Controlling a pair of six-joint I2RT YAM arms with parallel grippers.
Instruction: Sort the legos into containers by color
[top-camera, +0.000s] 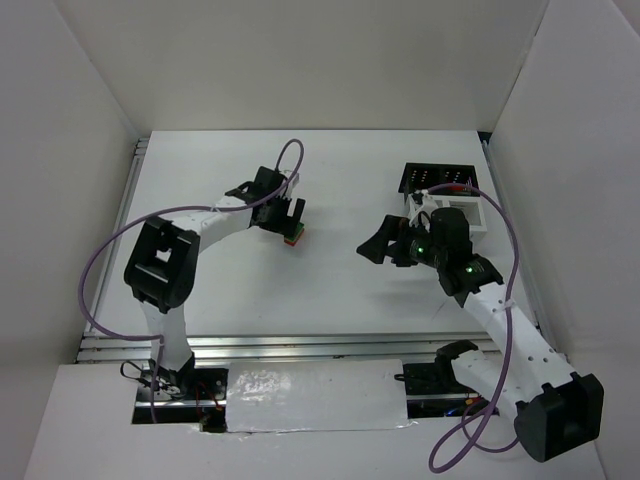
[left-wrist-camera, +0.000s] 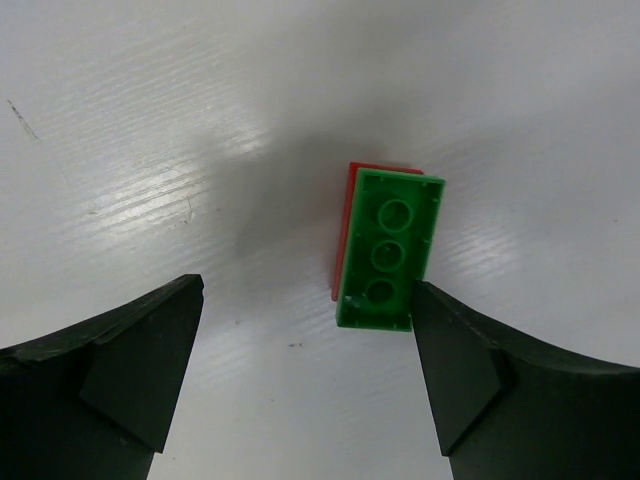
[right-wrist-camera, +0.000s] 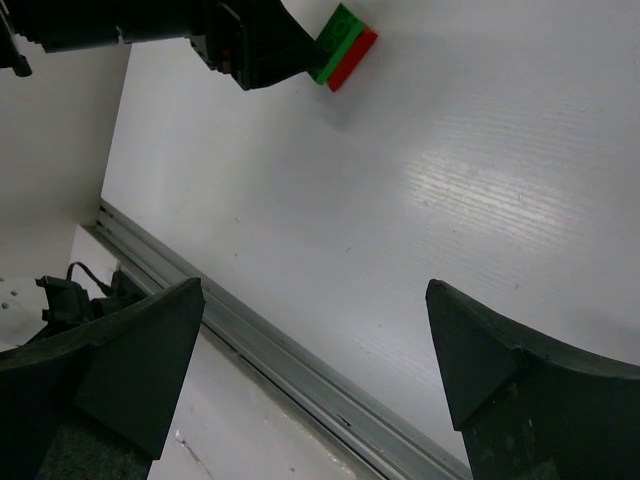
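A green brick stuck to a red brick (left-wrist-camera: 386, 248) lies upside down on the white table; it also shows in the top view (top-camera: 293, 236) and the right wrist view (right-wrist-camera: 344, 46). My left gripper (left-wrist-camera: 305, 300) is open right over it, its right finger touching the brick's green end, its left finger well apart. My right gripper (right-wrist-camera: 312, 300) is open and empty, held above the table mid-right in the top view (top-camera: 378, 243). The black bin (top-camera: 440, 180) and the white slatted bin (top-camera: 470, 215) stand at the back right, behind the right arm.
White walls enclose the table on the left, back and right. A metal rail (right-wrist-camera: 300, 365) runs along the near table edge. Cables loop over both arms. No other bricks show on the table.
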